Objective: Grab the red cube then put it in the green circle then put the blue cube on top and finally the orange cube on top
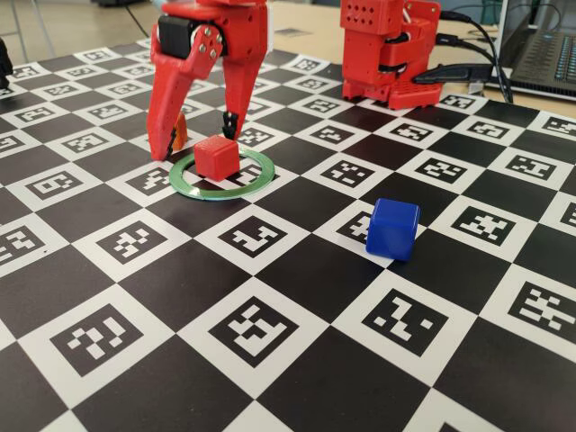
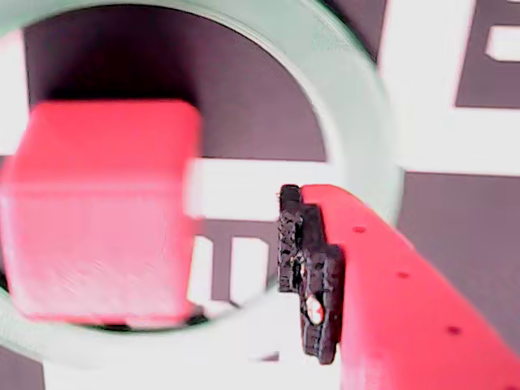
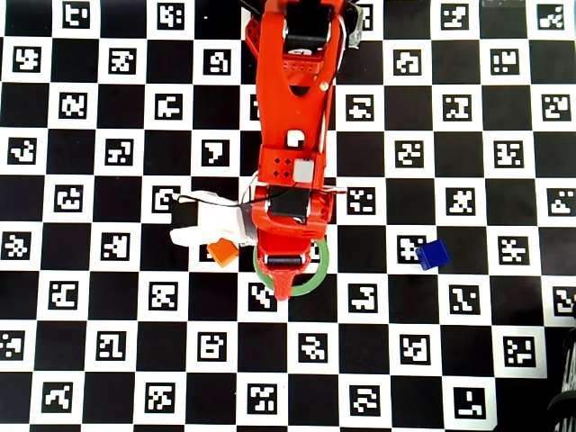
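We see the end effector (image 1: 200, 142) spread wide just above the green circle (image 1: 184, 184), its fingers apart from the red cube (image 1: 217, 157), which sits inside the ring on the checkered surface (image 1: 270, 360). The orange cube (image 3: 220, 253) lies just beside the ring, left of it in the overhead view, and the blue cube (image 1: 393, 229) rests well apart to the right.

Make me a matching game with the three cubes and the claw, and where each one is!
Things:
1. red cube
2. blue cube
3. orange cube
4. claw

Places:
A. out alone on the board, far from the ring
B. open, straddling the ring's cube
C. inside the green circle
D. just outside the ring, beside the arm

Pairs: 1-C, 2-A, 3-D, 4-B
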Tool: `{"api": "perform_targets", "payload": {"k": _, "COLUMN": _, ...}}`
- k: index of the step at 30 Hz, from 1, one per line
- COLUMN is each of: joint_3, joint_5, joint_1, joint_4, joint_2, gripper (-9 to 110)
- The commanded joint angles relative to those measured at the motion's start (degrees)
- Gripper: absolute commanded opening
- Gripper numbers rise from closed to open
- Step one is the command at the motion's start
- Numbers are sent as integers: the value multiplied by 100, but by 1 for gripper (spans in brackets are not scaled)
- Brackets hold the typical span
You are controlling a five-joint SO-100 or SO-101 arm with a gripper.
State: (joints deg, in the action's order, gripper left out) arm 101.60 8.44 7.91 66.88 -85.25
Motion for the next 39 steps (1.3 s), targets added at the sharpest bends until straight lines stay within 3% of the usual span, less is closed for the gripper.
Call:
{"api": "perform_targets", "payload": {"k": 1, "joint_3": -422, "joint_5": 123, "joint_1": 70, "joint_4": 483, "joint_2": -923, "gripper": 43}}
{"api": "perform_targets", "payload": {"k": 8, "joint_3": -993, "joint_5": 70, "joint_1": 88, "joint_4": 1433, "joint_2": -1556, "gripper": 43}}
{"api": "perform_targets", "payload": {"k": 20, "joint_3": -2250, "joint_5": -1336, "joint_1": -431, "joint_4": 2900, "joint_2": -1371, "gripper": 41}}
{"api": "perform_targets", "payload": {"k": 39, "joint_3": -4623, "joint_5": -3393, "joint_1": -3252, "joint_4": 3797, "joint_2": 220, "gripper": 39}}
